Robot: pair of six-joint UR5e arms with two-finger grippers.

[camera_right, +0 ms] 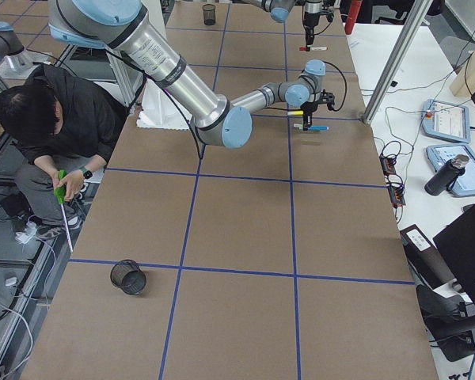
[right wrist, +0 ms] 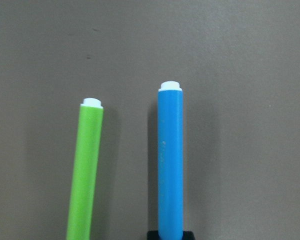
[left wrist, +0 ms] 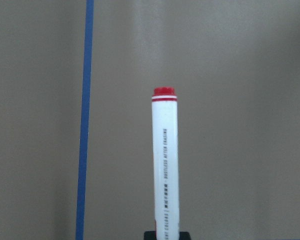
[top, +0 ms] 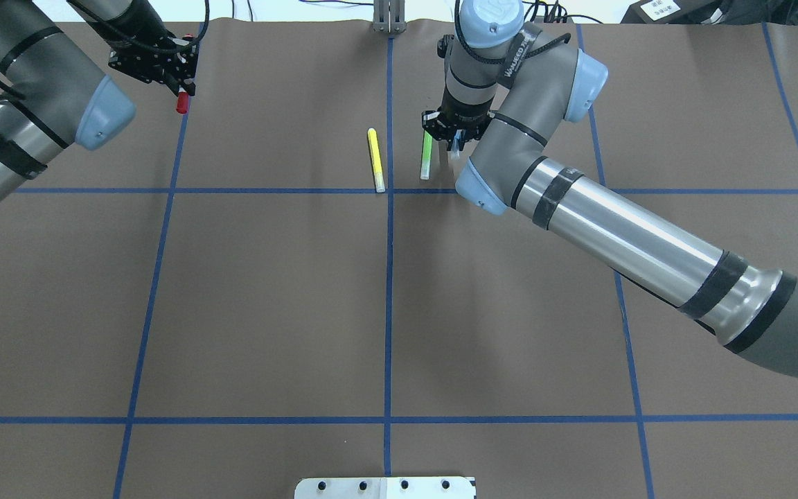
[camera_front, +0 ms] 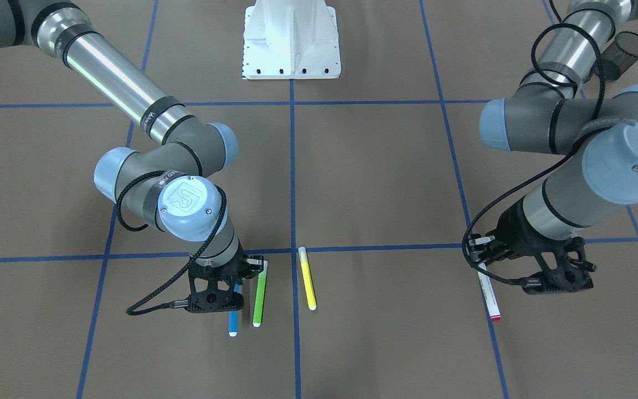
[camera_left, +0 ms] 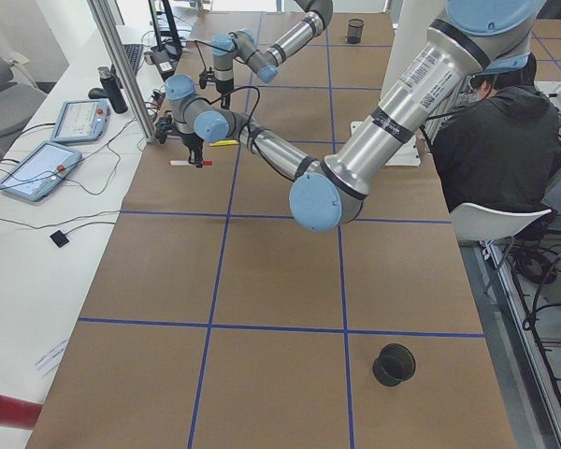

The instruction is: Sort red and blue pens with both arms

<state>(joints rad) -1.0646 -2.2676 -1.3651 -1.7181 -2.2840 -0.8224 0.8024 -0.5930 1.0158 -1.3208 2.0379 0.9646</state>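
The red pen, a white barrel with red ends, is held up off the table; its red end pokes out from under my left gripper. In the left wrist view that pen runs straight up from the jaws. The left gripper looks shut on it, well above the table. The blue pen sticks out below my right gripper, which looks shut on it. The right wrist view shows the blue pen centred, with the green marker close beside it.
The green marker and a yellow marker lie side by side near the blue pen. One black mesh cup stands behind the left arm, another at the opposite end. A seated person is beside the white base.
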